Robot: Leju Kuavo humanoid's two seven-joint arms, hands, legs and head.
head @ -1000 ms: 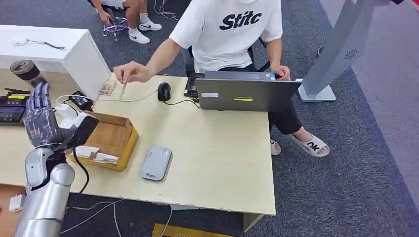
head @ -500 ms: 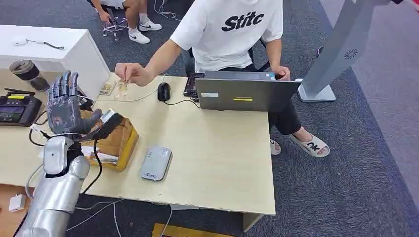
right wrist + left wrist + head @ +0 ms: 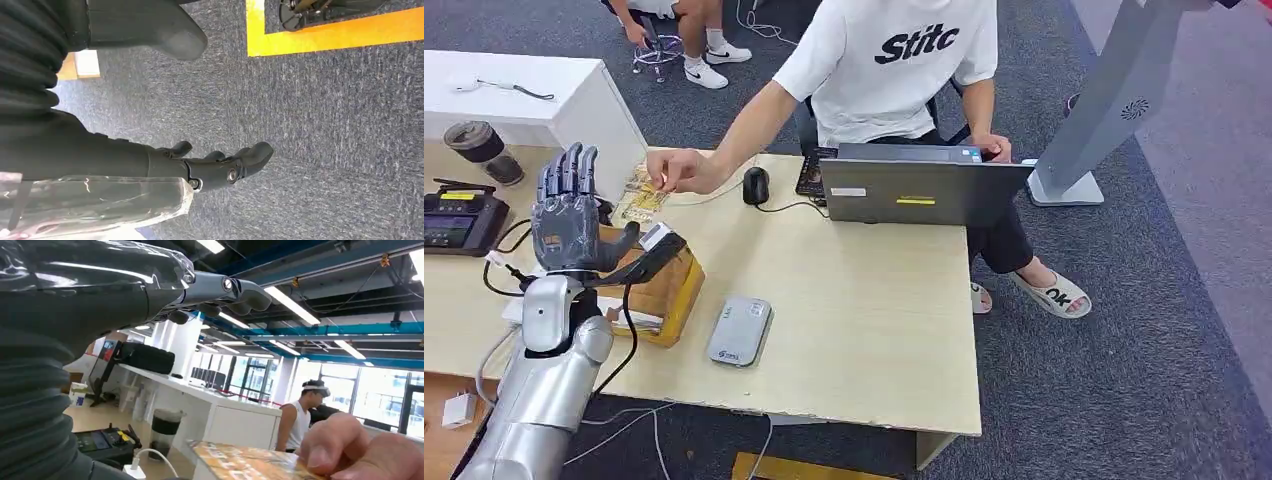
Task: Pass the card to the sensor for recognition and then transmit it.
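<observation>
At the head view's lower left, the silver jointed metal left arm (image 3: 542, 385) carries a dark grey many-fingered left hand (image 3: 569, 218) under glossy clear plastic, with a black cable alongside.

"Stitc" on white T-shirt (image 3: 894, 60)

On the table (image 3: 864, 330), the box (image 3: 662, 285) sits at the left with the sensor (image 3: 740, 330) just to its right. Behind them are the card (image 3: 639, 195), held up in a person's hand (image 3: 674, 170), then the mouse (image 3: 756, 186) and the laptop (image 3: 919, 190) further right. The left hand (image 3: 572, 215) is raised over the box's left end. A controller (image 3: 459, 220) and a cup (image 3: 479, 148) stand at the far left.
</observation>
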